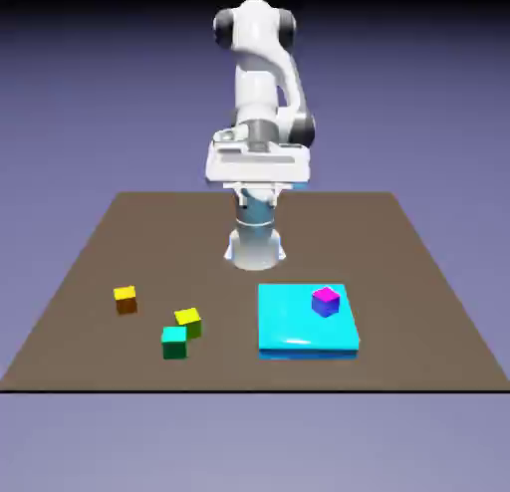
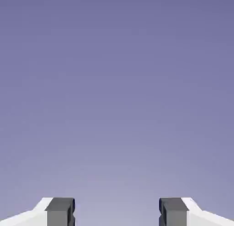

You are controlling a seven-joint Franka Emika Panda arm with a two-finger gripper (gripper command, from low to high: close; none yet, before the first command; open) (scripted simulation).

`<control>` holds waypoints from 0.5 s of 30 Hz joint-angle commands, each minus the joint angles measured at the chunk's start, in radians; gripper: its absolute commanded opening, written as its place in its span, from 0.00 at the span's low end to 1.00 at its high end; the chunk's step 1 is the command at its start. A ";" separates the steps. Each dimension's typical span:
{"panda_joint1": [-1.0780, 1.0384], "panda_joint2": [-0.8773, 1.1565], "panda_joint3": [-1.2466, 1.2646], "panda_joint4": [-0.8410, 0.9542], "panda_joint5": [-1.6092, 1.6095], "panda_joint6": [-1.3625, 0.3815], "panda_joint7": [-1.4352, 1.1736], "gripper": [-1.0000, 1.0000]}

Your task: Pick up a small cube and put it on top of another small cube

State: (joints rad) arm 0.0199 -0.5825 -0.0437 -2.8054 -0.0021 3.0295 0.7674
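1. Fingers (image 2: 117, 213) are spread apart w/ nothing between them; hand view shows both grey tips at the bottom edge, only plain blue-violet backdrop in the gap.
2. Hand view has no cube, no bench, just backdrop.
3. Exterior view: white arm (image 1: 261, 72) is folded up high, hand (image 1: 258, 163) held well above the bench (image 1: 418, 281), in front of the base. Fingers themselves can't be made out in this view.
4. Small cube w/ bright yellow top & orange-brown sides (image 1: 126, 300) sits on the bench toward the exterior view's left, on its own, well apart from the hand.
5. 2nd small cube, yellow top & olive-green sides (image 1: 188, 322), sits to the exterior view's right of the 1st & a bit nearer the front edge. Clear gap between those 2.
6. Teal-topped green cube (image 1: 174, 342) is just beside the olive one, at its lower-left corner; cannot tell if they touch.
7. Flat cyan block (image 1: 299, 331) lies on the bench toward the exterior view's right of centre, apart from the 3 loose cubes.
8. Magenta-and-blue cube (image 1: 326, 301) rests on top of the cyan block, near its far right corner.
9. All 4 cubes sit upright, flat on their faces. Nothing stacked on the olive cube yet.
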 commanded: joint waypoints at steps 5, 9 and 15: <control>0.033 -0.052 -0.181 0.019 -0.009 -0.031 0.109 0.50; 0.059 -0.093 -0.326 0.034 -0.015 -0.056 0.197 0.50; 0.098 -0.155 -0.544 0.057 -0.026 -0.094 0.328 0.50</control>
State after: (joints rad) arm 0.1181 -0.7379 -0.5873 -2.7488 -0.0276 2.9360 1.0958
